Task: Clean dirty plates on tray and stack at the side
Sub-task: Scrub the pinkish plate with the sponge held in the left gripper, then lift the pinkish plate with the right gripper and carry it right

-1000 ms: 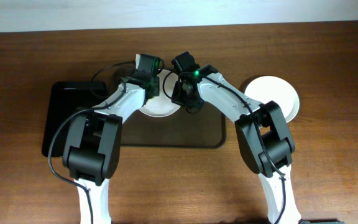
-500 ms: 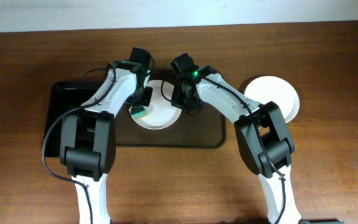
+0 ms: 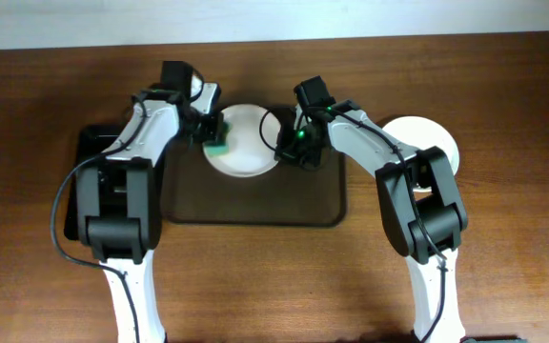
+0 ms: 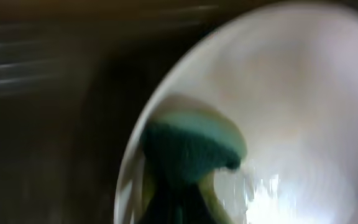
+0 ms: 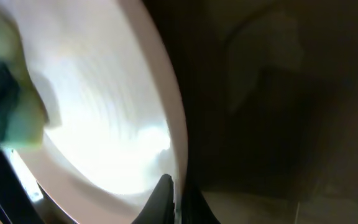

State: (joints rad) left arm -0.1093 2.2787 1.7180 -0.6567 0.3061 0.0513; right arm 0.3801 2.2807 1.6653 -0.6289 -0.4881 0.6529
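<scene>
Closest in, my left claw point(image 3: 212, 133) is clamped on a green sponge point(image 4: 191, 146) pressed against the left rim of the white plate point(image 4: 291, 93). My right claw point(image 5: 178, 200) pinches the opposite rim, I judge to keep the plate from sliding under the scrubbing. That plate sits at the upper edge of the dark brown tray point(image 3: 255, 205), mid-frame in the overhead view. Farther right, off the tray, another white plate point(image 3: 432, 152) lies on the wooden table point(image 3: 503, 248), probably the stacking spot, and a black tray point(image 3: 89, 181) lies at the left.
</scene>
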